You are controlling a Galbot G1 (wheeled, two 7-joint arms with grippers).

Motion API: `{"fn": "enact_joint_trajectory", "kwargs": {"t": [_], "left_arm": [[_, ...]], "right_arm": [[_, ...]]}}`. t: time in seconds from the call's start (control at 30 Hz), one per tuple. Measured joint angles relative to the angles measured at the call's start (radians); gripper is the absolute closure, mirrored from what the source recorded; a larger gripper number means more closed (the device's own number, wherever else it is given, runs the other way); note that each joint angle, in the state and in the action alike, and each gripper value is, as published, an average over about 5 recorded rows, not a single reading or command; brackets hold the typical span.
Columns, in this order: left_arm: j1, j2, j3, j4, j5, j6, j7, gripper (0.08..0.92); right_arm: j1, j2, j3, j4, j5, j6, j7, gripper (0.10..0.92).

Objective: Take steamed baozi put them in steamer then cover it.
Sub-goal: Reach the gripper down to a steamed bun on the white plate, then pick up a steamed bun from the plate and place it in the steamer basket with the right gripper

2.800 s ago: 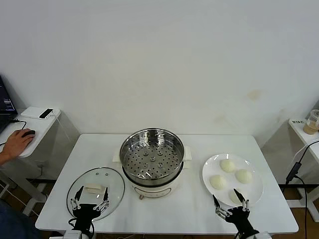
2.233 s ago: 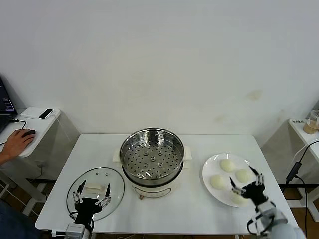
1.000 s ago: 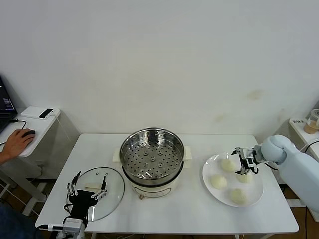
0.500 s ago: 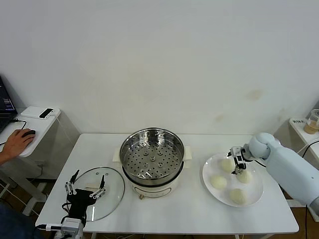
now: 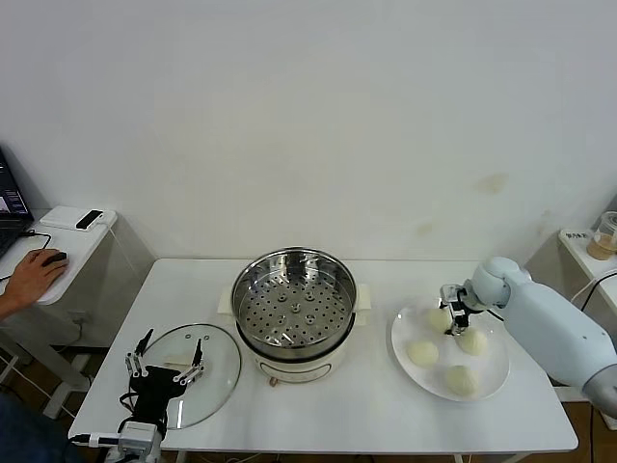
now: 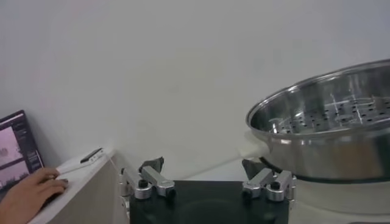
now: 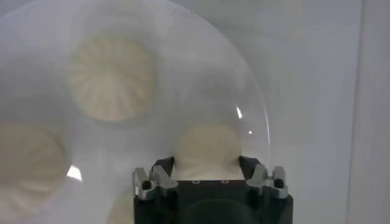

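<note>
The steamer (image 5: 294, 307) stands uncovered at the table's middle with its perforated tray bare; it also shows in the left wrist view (image 6: 329, 140). The cover (image 5: 214, 352) lies flat on the table to its left. My left gripper (image 5: 166, 362) (image 6: 204, 167) is open above the cover, near the front edge. Four baozi lie on a white plate (image 5: 401, 333) at the right. My right gripper (image 5: 450, 311) (image 7: 206, 167) is open, its fingers (image 7: 162, 169) on either side of the far baozi (image 5: 439, 319) (image 7: 207, 145). The other baozi (image 5: 472, 341) (image 7: 111, 79) lie free.
A person's hand (image 5: 31, 277) rests on a mouse on a low side table at far left. A cup (image 5: 607, 236) stands on a side table at far right. A white wall runs behind the table.
My right arm swung up from the table's front edge, across the plate, and lowered around the far baozi. My left gripper shifted slightly left over the cover.
</note>
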Motion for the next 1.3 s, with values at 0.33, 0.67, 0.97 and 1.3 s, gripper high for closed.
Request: {"fn": "enact_joint_trajectory", "kwargs": {"t": [0.33,0.67,0.97,1.3], "left_arm": [[0.002,0.003,0.000,-0.008,-0.001,-0.001,0.000,0.177],[-0.003,0.017,0.003,0.004,-0.008,-0.003,0.001,0.177],[-0.017,0.034,0.006,0.022,-0.019,-0.005,0.001,0.177],[-0.029,0.047,-0.003,0.039,-0.030,-0.004,0.002,0.177]], "right_arm": [[0.033,-0.019,-0.022,0.020,0.030,-0.001,-0.015,0.440],[0.148,-0.100,-0.098,0.136,0.152,-0.025,-0.038,0.431],[0.362,-0.107,-0.249,0.222,0.315,-0.048,-0.030,0.431],[0.578,0.007,-0.424,0.241,0.453,-0.028,0.020,0.431]]}}
